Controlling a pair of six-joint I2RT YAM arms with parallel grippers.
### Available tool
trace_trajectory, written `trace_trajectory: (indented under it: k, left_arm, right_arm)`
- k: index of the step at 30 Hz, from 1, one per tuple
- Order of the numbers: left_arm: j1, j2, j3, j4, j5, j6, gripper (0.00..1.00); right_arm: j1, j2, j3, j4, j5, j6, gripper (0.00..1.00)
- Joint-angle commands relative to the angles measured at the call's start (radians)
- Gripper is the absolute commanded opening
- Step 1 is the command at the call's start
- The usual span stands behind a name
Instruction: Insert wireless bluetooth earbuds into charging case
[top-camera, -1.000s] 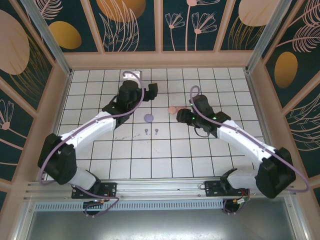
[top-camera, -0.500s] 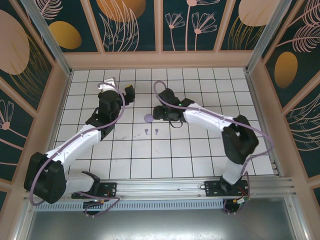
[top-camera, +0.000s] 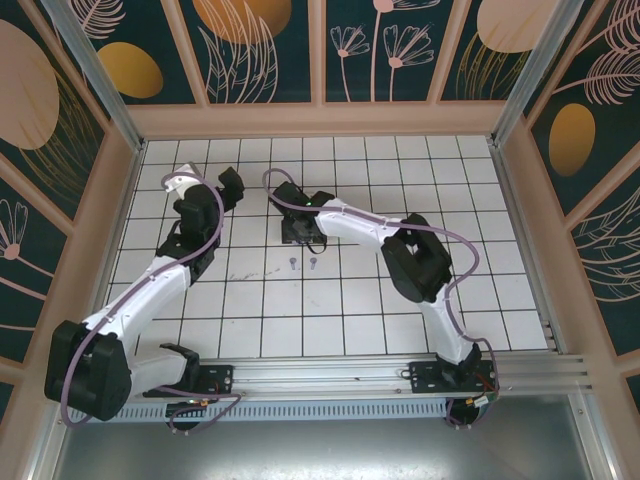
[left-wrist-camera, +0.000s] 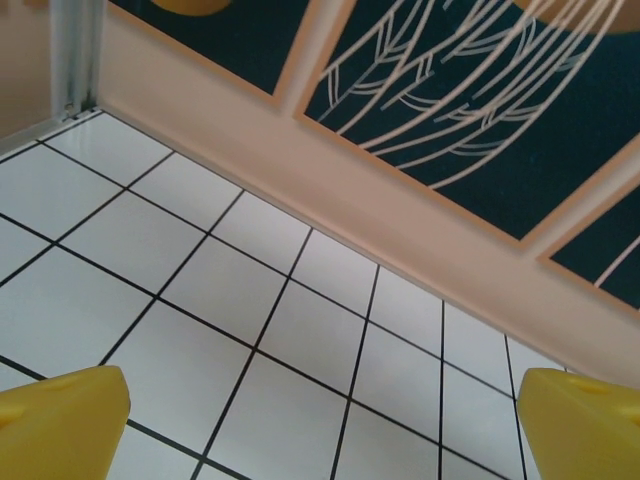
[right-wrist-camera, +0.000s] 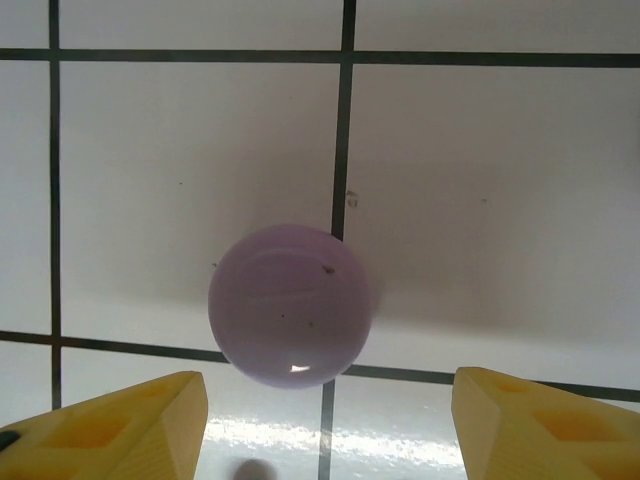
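Case (right-wrist-camera: 290, 305), round and lilac, lies on the white tiled surface (right-wrist-camera: 500, 200) just ahead of the right jaws, which gape wide and hold nothing; it touches neither yellow finger (right-wrist-camera: 110, 430). Two earbuds (top-camera: 291, 264) lie nearby. Left jaws gape wide, empty, over bare tiles.

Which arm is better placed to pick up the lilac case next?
Right. The right gripper, open, hangs over the lilac case, centred ahead of it; the left gripper faces the far wall, away from the case.
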Motion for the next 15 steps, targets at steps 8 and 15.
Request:
trace_trajectory:
  k: [8, 15]
  left_arm:
    - [0.019, -0.065, -0.051, 0.013, -0.016, -0.034, 0.99]
    - [0.018, -0.078, -0.058, 0.016, -0.013, -0.043, 0.99]
  right_arm:
    - [0.017, 0.128, 0.158, -0.115, 0.055, 0.044, 0.66]
    - [0.018, 0.192, 0.209, -0.124, 0.053, 0.048, 0.62]
